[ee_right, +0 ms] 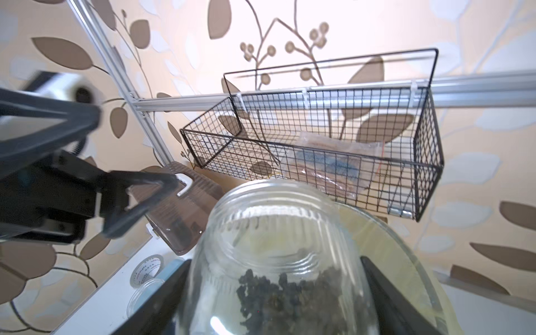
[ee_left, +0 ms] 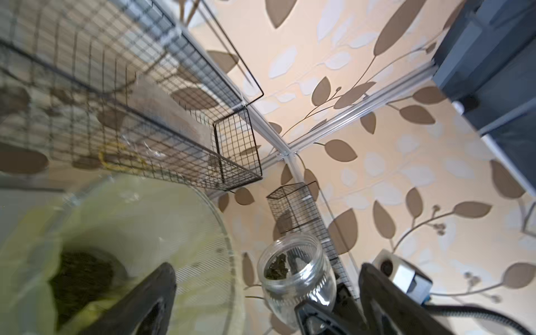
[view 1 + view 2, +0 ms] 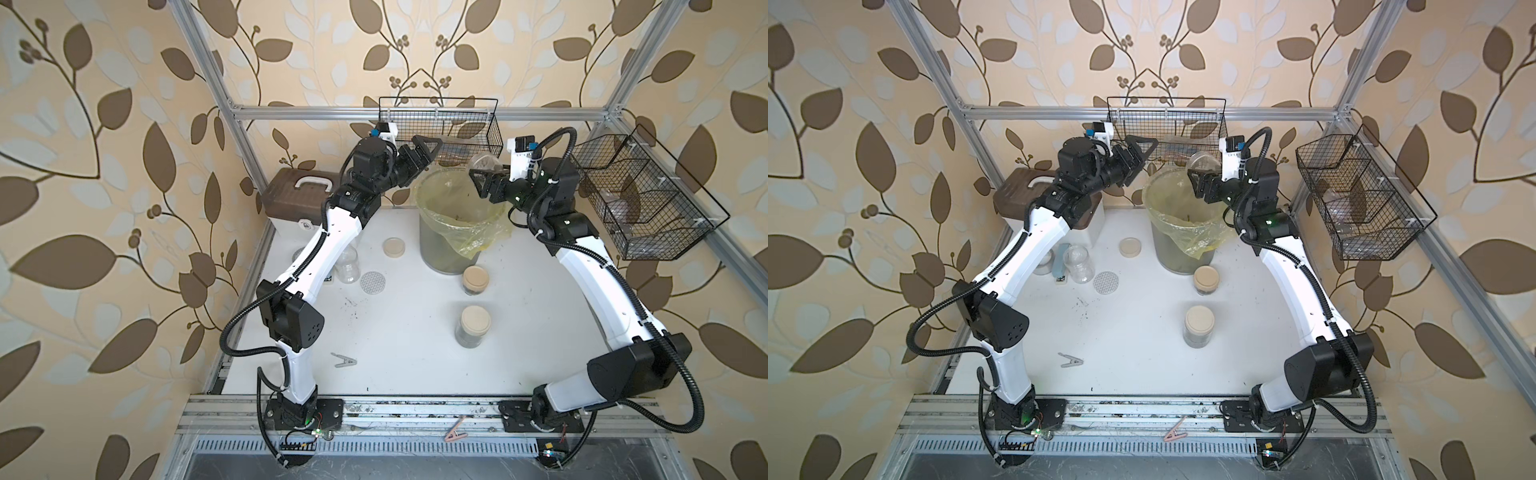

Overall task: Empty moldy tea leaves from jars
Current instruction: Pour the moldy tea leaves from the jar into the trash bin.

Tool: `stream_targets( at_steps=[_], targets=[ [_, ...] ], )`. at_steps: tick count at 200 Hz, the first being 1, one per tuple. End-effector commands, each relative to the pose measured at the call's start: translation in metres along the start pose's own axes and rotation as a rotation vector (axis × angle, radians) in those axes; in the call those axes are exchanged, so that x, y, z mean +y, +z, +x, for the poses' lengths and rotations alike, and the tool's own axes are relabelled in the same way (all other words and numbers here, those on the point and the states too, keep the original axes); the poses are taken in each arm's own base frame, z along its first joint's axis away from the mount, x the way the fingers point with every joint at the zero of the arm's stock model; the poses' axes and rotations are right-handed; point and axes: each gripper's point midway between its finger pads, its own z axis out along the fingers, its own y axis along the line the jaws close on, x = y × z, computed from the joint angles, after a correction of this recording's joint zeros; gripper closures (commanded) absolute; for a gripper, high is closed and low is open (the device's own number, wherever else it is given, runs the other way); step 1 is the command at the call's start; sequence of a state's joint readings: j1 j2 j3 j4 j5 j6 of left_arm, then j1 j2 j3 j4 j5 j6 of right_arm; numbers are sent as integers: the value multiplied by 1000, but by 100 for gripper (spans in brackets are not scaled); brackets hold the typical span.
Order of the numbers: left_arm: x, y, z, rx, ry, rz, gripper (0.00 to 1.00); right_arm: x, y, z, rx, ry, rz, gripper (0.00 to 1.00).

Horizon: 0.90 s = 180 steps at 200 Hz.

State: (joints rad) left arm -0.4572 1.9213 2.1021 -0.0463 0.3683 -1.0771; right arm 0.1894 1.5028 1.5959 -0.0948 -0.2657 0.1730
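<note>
jar [image 1: 269, 232]: lidless, tilted, above bin [image 3: 436, 253] rim, leaves [image 1: 293, 293] inside | right gripper [image 3: 483, 172]: jaws clamped on jar | left gripper [image 3: 428, 158]: jaws wide, empty, near bin rim | table: 2 lidded jars [image 3: 475, 280], 1 open jar [image 3: 348, 266]

White surface [image 3: 415, 374], yellow-lined grey bin [image 3: 436, 253], beige lid [image 3: 394, 247], silver dotted lid [image 3: 372, 283], dark grey-green tea leaves [image 1: 290, 295] in clear jar [image 1: 261, 232], black wire basket [image 1: 427, 179], cream wallpaper [image 3: 104, 208] with brown leaf pattern

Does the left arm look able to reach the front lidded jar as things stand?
Probably yes: the left fingers are open and empty, though the bin stands between them and that jar.
</note>
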Motion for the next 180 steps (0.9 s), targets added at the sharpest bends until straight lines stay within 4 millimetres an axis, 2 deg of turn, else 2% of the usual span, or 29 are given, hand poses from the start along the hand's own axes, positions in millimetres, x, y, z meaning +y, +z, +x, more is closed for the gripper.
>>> stream_targets(
  at_steps=[1, 42, 77, 100, 137, 180],
  targets=[
    [-32, 11, -3, 32, -289, 179, 1, 22, -10, -42, -186, -104, -95, 90],
    [-53, 21, 14, 85, -235, 285, 1, 33, -11, -53, -239, -90, -165, 90],
    [-63, 26, 39, 126, -108, 315, 1, 40, -6, -55, -239, -49, -216, 90],
    [-75, 25, 43, 104, -67, 368, 1, 42, -1, -53, -234, -41, -230, 90],
    [-81, 28, 47, 104, -48, 401, 1, 46, 3, -50, -221, -30, -257, 90],
    [-74, 34, 60, 150, -2, 355, 1, 44, 9, -48, -206, -23, -252, 90]
  ],
)
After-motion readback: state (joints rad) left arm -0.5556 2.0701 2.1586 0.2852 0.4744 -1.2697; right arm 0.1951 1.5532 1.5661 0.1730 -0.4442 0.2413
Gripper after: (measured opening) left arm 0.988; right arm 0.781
